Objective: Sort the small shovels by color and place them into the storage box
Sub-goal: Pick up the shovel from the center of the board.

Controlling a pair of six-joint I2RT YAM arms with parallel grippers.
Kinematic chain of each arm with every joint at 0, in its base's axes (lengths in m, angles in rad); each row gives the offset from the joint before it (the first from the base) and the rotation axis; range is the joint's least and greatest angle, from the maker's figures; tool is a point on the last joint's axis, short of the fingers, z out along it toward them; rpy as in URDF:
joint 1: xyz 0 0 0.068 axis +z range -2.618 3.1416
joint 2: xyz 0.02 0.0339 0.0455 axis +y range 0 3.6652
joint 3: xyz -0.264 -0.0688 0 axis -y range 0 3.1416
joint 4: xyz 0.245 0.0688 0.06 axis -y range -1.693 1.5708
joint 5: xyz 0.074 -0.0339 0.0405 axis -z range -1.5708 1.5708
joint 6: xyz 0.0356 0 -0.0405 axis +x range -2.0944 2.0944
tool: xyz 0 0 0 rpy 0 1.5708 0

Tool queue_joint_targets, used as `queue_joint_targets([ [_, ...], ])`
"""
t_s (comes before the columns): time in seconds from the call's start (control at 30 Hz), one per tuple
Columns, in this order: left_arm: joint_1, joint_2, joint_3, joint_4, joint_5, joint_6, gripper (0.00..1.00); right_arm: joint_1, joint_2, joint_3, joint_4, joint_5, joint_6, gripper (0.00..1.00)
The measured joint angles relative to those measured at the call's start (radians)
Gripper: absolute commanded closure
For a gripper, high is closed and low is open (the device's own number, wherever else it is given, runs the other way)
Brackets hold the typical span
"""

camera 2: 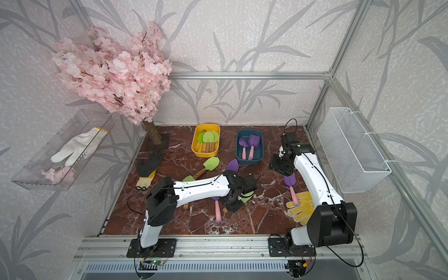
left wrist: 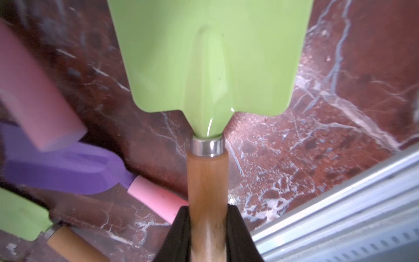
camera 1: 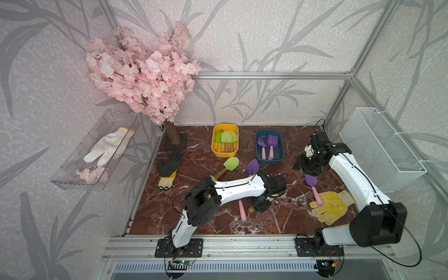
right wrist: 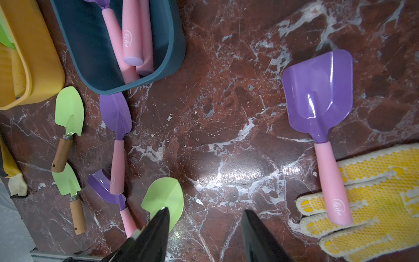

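Red-brown marble tabletop (camera 1: 218, 225), white-veined, boxed in by leaf-print walls (camera 1: 266, 36) and aluminium framing (camera 1: 266, 75). Pink blossom tree (camera 1: 143, 72) stood at far left corner; wire basket (camera 1: 380, 148) hung on right side. Near back edge, yellow box (camera 1: 224, 154) held sorted green shovels (camera 1: 226, 137), blue box (camera 1: 270, 162) beside it sorted purple shovels (camera 1: 272, 140). Left arm (camera 1: 237, 188) lay across mid-table and hid most of a loose cluster in both top views; right wrist view showed loose green shovels (right wrist: 69, 111) and loose purple shovels (right wrist: 115, 113) there, two each. Left gripper (left wrist: 207, 208) was clenched on wooden handle of held green shovel (left wrist: 213, 56), blade cut off by picture edge; lifted or resting, could not tell. Right gripper (right wrist: 206, 211) hung jaws apart over bare marble, grasping nothing. Square purple shovel (right wrist: 317, 90) lay with handle across yellow dotted glove (right wrist: 374, 192). Bare marble ran along front rail (camera 1: 242, 242).
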Motion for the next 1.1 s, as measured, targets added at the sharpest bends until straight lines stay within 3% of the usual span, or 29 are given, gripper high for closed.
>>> queue_joint_targets([
  [0.27, 0.066, -0.059, 0.241, -0.129, -0.052, -0.073, 0.92, -0.006, 0.000, 0.000, 0.000, -0.011, 0.000, 0.44],
  [0.47, 0.225, -0.086, 0.378, -0.204, -0.104, -0.116, 0.93, -0.006, -0.001, 0.000, -0.001, -0.039, 0.000, 0.44],
  [0.67, 0.384, -0.061, 0.627, -0.263, -0.170, -0.119, 0.94, 0.008, -0.031, -0.002, -0.003, -0.048, 0.000, 0.44],
  [0.83, 0.504, 0.022, 0.765, -0.274, -0.181, -0.093, 0.94, 0.043, -0.055, -0.019, -0.004, -0.056, 0.004, 0.44],
  [1.1, 0.661, 0.252, 0.868, -0.248, -0.145, -0.058, 0.94, 0.086, -0.054, -0.033, -0.006, -0.065, 0.006, 0.44],
])
